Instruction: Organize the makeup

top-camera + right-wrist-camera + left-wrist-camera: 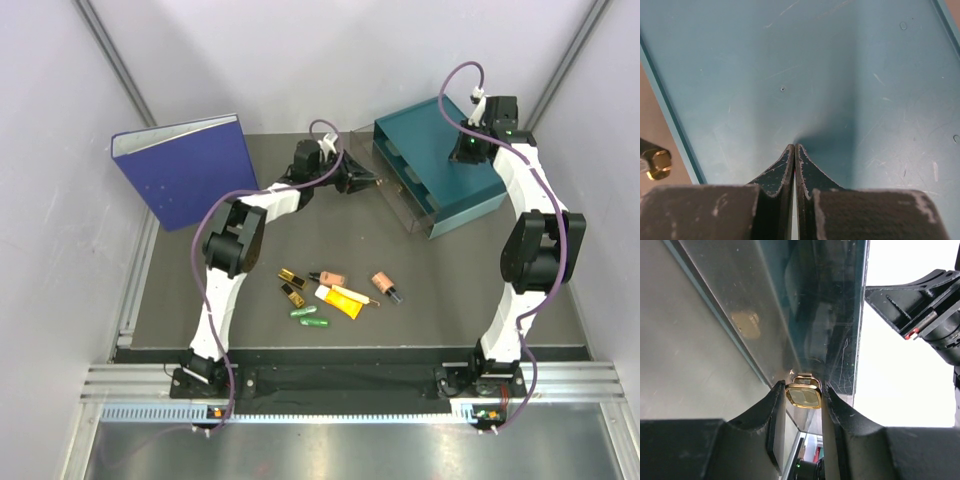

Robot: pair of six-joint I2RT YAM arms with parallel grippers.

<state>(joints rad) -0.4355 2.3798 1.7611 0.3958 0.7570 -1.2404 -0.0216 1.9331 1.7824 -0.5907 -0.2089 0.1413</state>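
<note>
Eight makeup pieces lie loose on the table (450,290), mid-table between the two arms. From the left: far gold-and-black case (289,275), near gold-and-black case (293,295), left beige bottle (329,277), then the yellow-orange tube (342,298) lying diagonal with its white cap to the left, and the cream tube beside it. Two greens sit nearest me, just beside each other: left green capsule (303,312) and right green capsule (317,321). The right beige bottle (384,284) lies a bit apart on the right, dark cap pointing near-right.

The gold knob of the clear drawer is in the left gripper (366,180). Those jaws are partly open, and the knob fills the gap with a finger against each side, so I read it as held. It is far-centre, right at the edge of the clear drawer (402,203) that sticks out of the teal drawer box (440,160).

The right gripper (794,146) has its jaws fully closed on nothing, fingers pressed together. It sits over the flat top of the teal box, far right.

The blue binder (185,170) stands far left.
</note>
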